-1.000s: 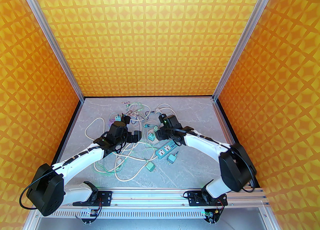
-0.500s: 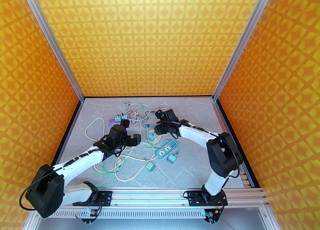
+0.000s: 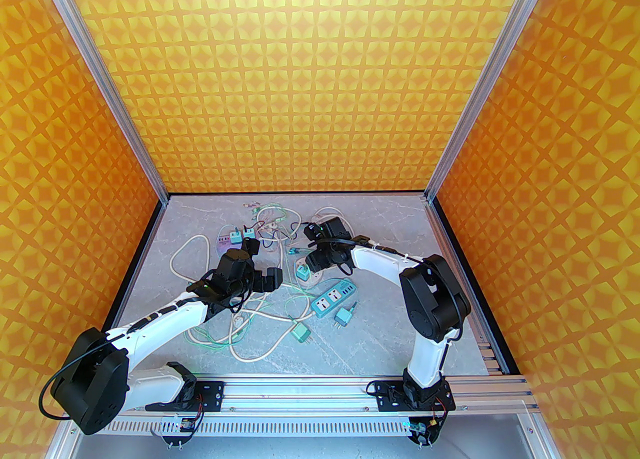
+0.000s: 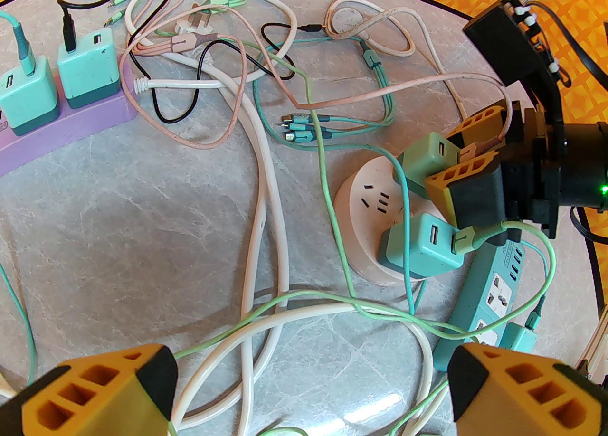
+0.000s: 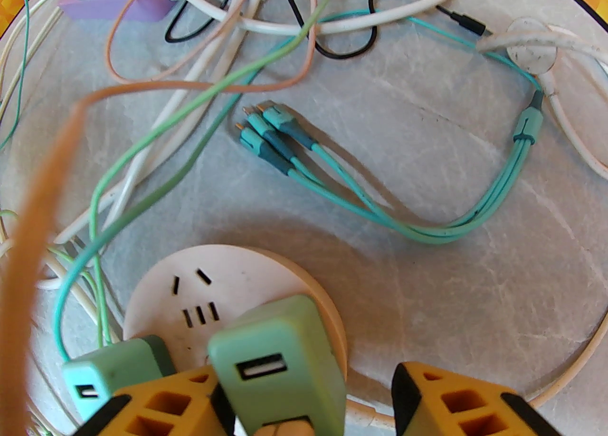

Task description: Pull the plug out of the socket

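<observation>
A sage-green, square-bodied plastic charger plug (image 5: pixel 278 367) with two USB ports on its outer face stands on a round, pale pink plastic socket (image 5: pixel 237 277), at the edge nearest the right gripper (image 5: pixel 304 405). It sits between that gripper's fingers, against one and clear of the other. The socket lies flat just beyond the fingertips.

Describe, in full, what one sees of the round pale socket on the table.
The round socket is a low, pale pink disc, plastic by its look, lying flat on the grey marbled table. Dark pin slots show on top. A teal charger is plugged in at one edge; a greener charger tilts over its rim. A teal cable crosses it.
</observation>
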Tool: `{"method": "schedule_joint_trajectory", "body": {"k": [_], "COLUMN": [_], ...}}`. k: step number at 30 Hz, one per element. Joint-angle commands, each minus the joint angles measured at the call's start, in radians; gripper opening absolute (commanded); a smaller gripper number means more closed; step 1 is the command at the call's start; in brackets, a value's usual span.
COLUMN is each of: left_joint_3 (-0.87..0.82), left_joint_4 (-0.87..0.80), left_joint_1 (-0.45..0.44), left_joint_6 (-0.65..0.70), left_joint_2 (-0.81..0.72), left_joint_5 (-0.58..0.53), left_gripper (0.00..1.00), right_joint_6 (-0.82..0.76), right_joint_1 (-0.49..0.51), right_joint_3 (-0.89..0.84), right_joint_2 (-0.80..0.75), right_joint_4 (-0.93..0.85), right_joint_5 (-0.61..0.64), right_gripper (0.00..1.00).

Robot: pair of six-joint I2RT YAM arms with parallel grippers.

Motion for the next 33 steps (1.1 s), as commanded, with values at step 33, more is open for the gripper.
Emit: {"method": "schedule_joint_trajectory", "body": {"k": [33], "left_joint_3": [0.073], "left_joint_4": [0.255], "left_joint_1": [0.005], "left_joint_6": [0.083], "left_joint_2": [0.174], "left_joint_5": [0.173], "left_gripper": [0.69], "right_joint_6": [0.320], "right_joint_1": [0.099], "right_joint_3": [-0.025], "right_joint_2": [-0.049], "right_joint_4": [0.014], "right_joint_5": [0.192], "right_gripper": [0.36]}}
